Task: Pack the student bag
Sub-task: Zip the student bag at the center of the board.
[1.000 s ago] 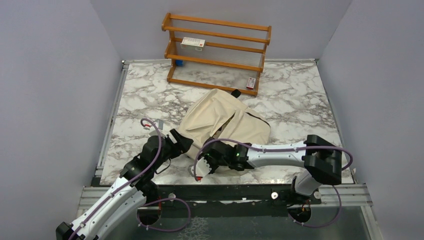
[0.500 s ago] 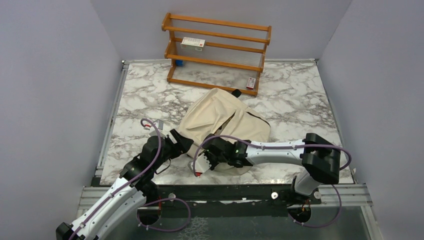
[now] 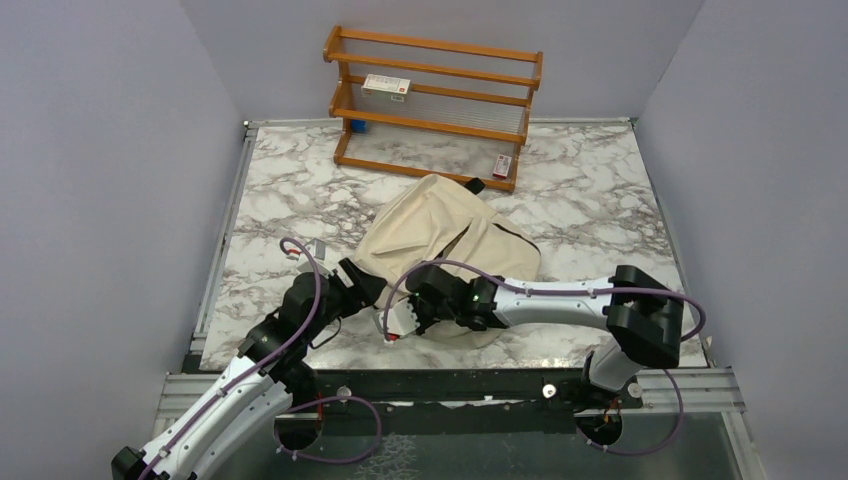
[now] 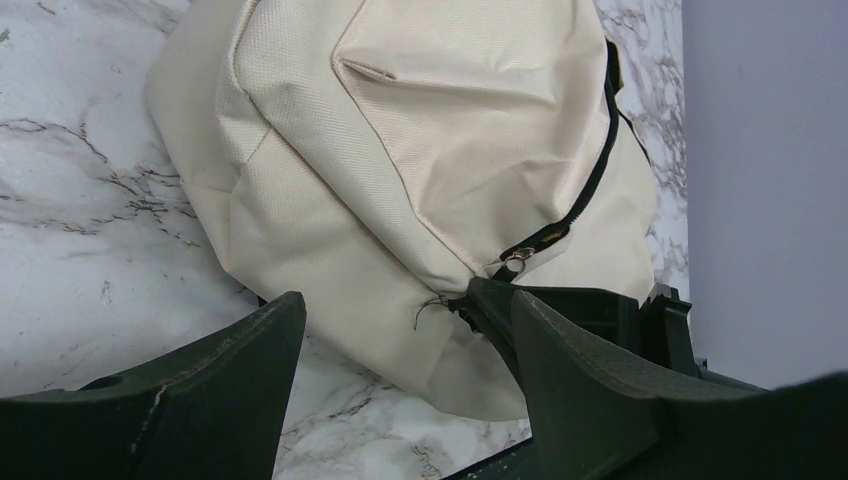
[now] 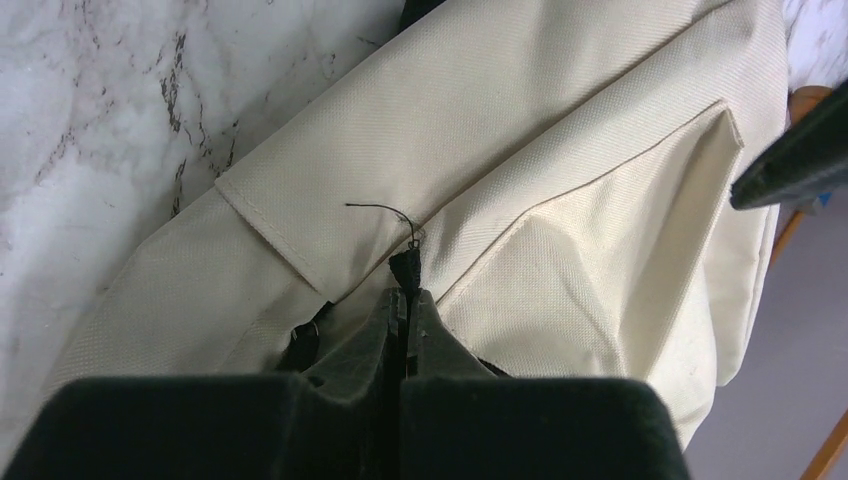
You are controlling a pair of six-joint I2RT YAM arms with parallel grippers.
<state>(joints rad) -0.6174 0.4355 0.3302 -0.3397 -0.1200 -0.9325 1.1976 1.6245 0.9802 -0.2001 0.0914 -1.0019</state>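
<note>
Opening step, I'd say: your right gripper (image 5: 404, 300) is pinched on the zip end tab (image 5: 405, 265) of the student bag (image 3: 440, 235), lying mid-frame. Your left gripper (image 4: 400, 325) hangs spread wide. Next it likely needs the slider ring (image 4: 516, 263) just beside.

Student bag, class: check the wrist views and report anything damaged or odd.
A loose dark thread sticks out of a seam on the student bag, at the end of its zip, like frayed stitching. Nothing else stands out.
</note>
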